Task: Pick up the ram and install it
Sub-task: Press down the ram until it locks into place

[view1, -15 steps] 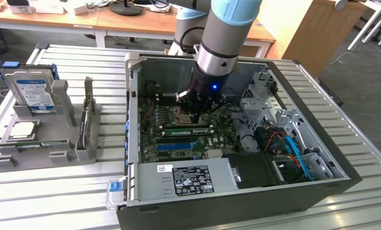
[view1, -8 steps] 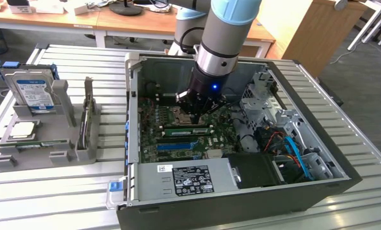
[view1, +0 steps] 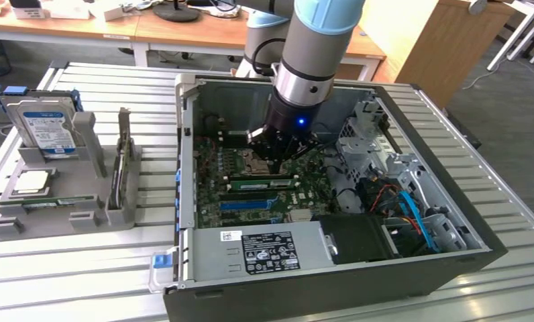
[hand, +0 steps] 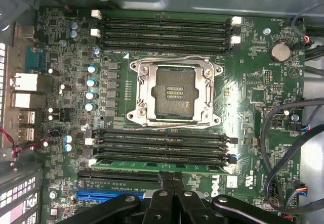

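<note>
Jaws closed — ram (hand: 162, 166) slotted, cables (hand: 283, 148) beside.

Green ram (hand: 162, 164), mobo (hand: 253, 97) green (blue slot (hand: 101, 196)).

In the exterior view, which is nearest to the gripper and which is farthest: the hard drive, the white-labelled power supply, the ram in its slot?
From the gripper:
1. The ram, directly beneath it on the motherboard.
2. The power supply, at the case's near edge.
3. The hard drive, outside the case, on the exterior view's left.
</note>
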`<control>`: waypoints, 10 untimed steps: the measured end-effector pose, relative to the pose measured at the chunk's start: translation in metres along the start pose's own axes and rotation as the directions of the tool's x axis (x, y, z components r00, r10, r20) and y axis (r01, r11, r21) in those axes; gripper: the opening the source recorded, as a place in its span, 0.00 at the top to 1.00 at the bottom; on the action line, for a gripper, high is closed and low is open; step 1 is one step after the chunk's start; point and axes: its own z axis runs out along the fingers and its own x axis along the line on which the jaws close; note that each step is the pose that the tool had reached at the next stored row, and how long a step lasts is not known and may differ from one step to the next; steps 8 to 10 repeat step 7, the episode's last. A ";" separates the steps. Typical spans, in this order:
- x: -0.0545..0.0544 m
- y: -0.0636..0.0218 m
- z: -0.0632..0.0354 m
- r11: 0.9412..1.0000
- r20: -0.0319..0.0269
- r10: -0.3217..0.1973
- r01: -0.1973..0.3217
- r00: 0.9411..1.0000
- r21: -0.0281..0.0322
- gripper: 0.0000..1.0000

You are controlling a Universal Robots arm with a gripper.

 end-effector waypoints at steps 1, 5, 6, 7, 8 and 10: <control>0.000 0.0000 -0.0001 1.000 0.000 0.000 0.000 1.000 0.001 0.89; 0.000 0.0000 -0.0008 1.000 0.000 0.000 0.000 1.000 0.001 0.89; 0.000 0.0000 -0.0008 1.000 0.000 0.000 0.000 1.000 0.001 0.89; 0.000 0.0000 -0.0008 1.000 0.000 0.000 0.000 1.000 0.001 0.89; 0.000 0.0000 -0.0008 1.000 0.000 0.000 0.000 1.000 0.001 0.89; 0.000 0.0000 -0.0008 1.000 0.000 0.000 0.000 1.000 0.001 0.89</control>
